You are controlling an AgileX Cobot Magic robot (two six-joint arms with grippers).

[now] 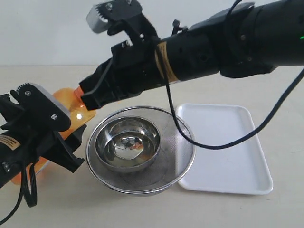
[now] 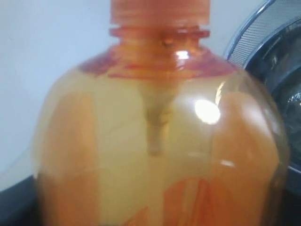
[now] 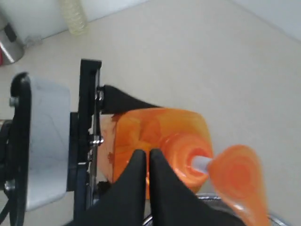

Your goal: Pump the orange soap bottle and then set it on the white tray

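While the left gripper has the orange soap bottle between wide-parted jaws at the left of the bench, the ext. view shows the right gripper stretched across the middle. Its jaws are pinched fully together and empty, w/ the tips over the bottle top. Two nested steel bowls sit just beside the bottle. The white tray lies on their far side, bare, so the bottle is well apart from it.

Left wrist view: bottle shoulder and neck fill the frame, plus a bowl rim at the edge. Jaws only a dark blur at the lower corners here, so grip depth can't be told.

Right wrist view: the closed tips sit just beside the white stem, w/ the pump head off to one side. Contact: can't tell.

Risks, my read: the tips look off-centre from the pump head, so a press could slide down the slick shoulder or tilt the bottle in the left grip. The carry to the tray must clear the bowls, and a low path would clip a rim.

Only the right wrist view shows the tip/stem offset. Only ext. shows the tray.
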